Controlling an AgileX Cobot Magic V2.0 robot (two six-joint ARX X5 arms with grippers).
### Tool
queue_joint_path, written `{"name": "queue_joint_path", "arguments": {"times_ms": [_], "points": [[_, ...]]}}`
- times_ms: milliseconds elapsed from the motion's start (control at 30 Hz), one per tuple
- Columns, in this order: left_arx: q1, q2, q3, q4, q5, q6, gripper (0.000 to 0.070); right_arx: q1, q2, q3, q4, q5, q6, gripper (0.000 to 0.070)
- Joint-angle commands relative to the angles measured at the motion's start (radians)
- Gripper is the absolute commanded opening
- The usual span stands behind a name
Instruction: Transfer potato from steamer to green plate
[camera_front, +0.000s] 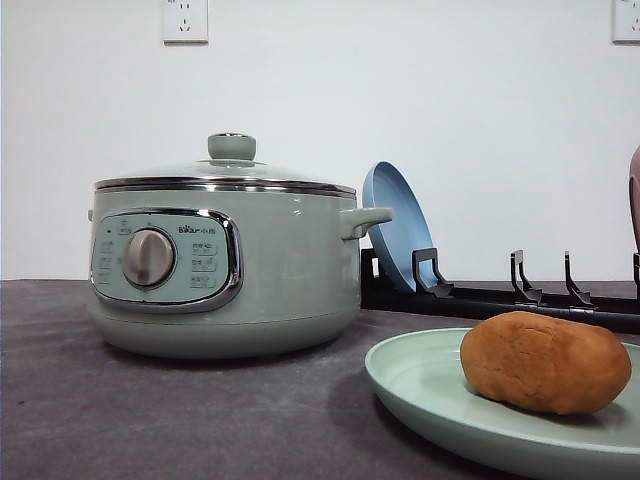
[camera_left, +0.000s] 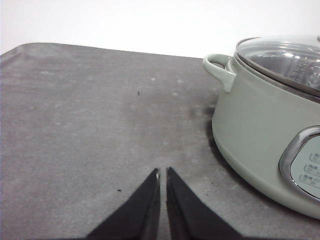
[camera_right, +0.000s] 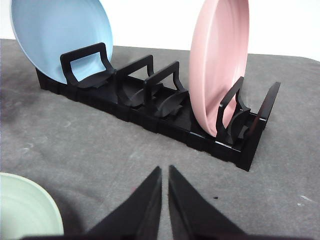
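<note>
The orange-brown potato (camera_front: 545, 362) lies on the pale green plate (camera_front: 420, 385) at the front right of the table. To its left stands the sage-green steamer (camera_front: 225, 270), its glass lid on; its side and handle also show as the steamer (camera_left: 260, 115) in the left wrist view. My left gripper (camera_left: 163, 172) hangs shut and empty over bare table left of the steamer. My right gripper (camera_right: 165, 171) is shut and empty in front of the dish rack, with the green plate's rim (camera_right: 30, 210) beside it.
A black dish rack (camera_right: 165, 107) stands behind the plate, holding an upright blue plate (camera_right: 57, 35) and a pink plate (camera_right: 220, 60). In the front view the blue plate (camera_front: 395, 225) leans just right of the steamer's handle. The table is dark grey.
</note>
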Motion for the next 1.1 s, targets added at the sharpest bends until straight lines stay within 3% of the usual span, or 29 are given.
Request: {"name": "queue_joint_path", "arguments": {"times_ms": [0, 1067], "points": [[-0.001, -0.002, -0.02, 0.015, -0.003, 0.011, 0.0017, 0.003, -0.001, -0.005, 0.013, 0.0, -0.008, 0.0012], [-0.001, -0.002, -0.02, 0.015, -0.003, 0.011, 0.0017, 0.003, -0.001, -0.005, 0.013, 0.0, -0.008, 0.0012]]}}
